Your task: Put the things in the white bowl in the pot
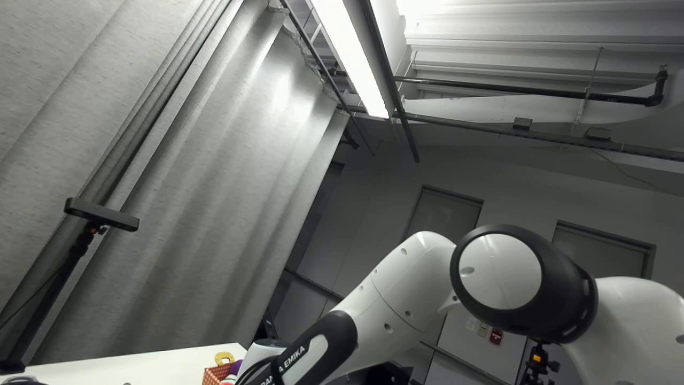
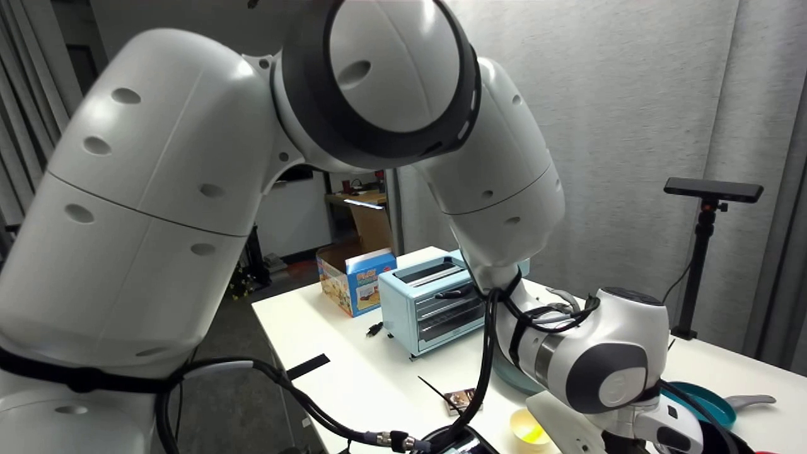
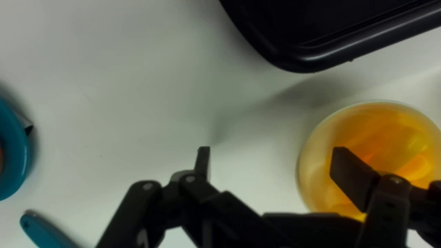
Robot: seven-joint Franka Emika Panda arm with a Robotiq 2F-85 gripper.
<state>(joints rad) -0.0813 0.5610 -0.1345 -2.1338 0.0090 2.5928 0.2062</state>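
At left in the wrist view, a teal rim (image 3: 13, 151) is cropped by the frame, and a teal handle (image 3: 44, 230) is seen below it. The gripper (image 3: 275, 168) is held with fingers spread well apart, one framed against the table (image 3: 120, 120), the other against the bowl (image 3: 311, 168); contact cannot be told. A black tray (image 3: 327, 31) is shown at upper right, near the bowl, in which orange and yellow things (image 3: 417, 167) are contained.

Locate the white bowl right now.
In the wrist view, the white bowl sits at the picture's right, just below the black container, partly hidden behind the gripper.
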